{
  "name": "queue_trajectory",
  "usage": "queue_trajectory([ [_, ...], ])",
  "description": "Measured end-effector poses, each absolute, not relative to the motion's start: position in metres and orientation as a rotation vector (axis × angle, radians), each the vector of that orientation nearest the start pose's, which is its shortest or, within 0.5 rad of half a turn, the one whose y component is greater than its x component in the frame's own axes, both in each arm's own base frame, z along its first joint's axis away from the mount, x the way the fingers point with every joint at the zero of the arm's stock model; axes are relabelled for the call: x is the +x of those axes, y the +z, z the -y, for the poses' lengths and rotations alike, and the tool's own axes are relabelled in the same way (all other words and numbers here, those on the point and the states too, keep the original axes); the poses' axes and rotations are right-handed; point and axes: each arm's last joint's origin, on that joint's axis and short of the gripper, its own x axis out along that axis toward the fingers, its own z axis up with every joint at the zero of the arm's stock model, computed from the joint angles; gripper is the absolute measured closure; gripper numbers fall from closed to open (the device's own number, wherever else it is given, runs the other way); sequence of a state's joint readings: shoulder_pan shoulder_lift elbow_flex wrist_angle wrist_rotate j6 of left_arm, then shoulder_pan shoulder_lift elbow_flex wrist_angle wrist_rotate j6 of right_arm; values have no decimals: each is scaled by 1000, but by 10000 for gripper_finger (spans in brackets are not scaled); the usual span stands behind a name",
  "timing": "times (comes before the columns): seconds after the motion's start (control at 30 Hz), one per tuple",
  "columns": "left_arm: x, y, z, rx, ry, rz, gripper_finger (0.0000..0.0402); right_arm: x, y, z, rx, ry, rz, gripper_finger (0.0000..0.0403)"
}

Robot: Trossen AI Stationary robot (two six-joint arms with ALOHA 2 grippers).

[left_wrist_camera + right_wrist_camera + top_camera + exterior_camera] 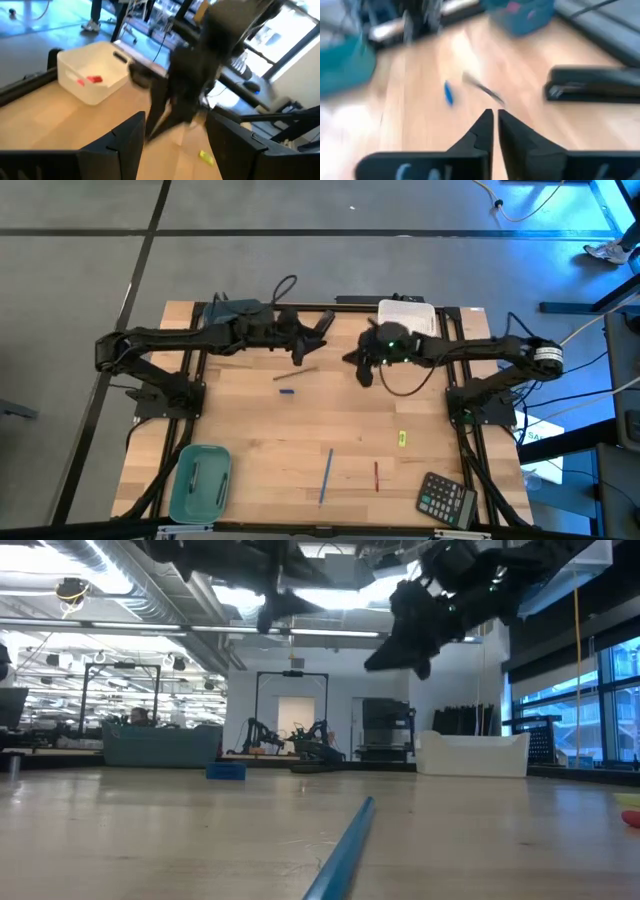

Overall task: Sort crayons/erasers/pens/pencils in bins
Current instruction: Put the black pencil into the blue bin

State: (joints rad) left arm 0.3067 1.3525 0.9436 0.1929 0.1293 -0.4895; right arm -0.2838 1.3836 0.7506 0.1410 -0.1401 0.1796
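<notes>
My left gripper (325,323) hangs open above the table's far middle, its fingers (135,130) wide apart and empty. My right gripper (363,375) (495,112) is shut on nothing and hovers near the white bin (408,315). That bin holds a red eraser (94,78). A thin wood-toned pencil (297,372) and a short blue stick (287,390) lie between the arms. The blue pencil (326,476) and the dark red pen (376,475) lie near the front edge. The teal bin (200,480) holds dark pens. The blue-grey bin (232,310) stands at the far left.
A black calculator (446,498) sits at the near right corner. A small yellow-green piece (402,439) lies right of the middle. A black finger of my left gripper hangs over the wood beyond my right gripper. Bare wood stretches across the table's middle.
</notes>
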Motion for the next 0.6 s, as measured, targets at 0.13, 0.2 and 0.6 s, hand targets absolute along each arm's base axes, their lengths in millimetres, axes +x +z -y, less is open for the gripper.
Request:
queue_trajectory([
  [0.13,277,319,-86,-520,215,-93,200,293,203,67,183,-80,-572,323],
  [0.2,267,330,-83,-513,224,-62,200,306,201,66,127,-49,-635,295],
  [0.6,224,360,-62,-494,292,-12,200,426,159,105,-63,33,-930,220],
])
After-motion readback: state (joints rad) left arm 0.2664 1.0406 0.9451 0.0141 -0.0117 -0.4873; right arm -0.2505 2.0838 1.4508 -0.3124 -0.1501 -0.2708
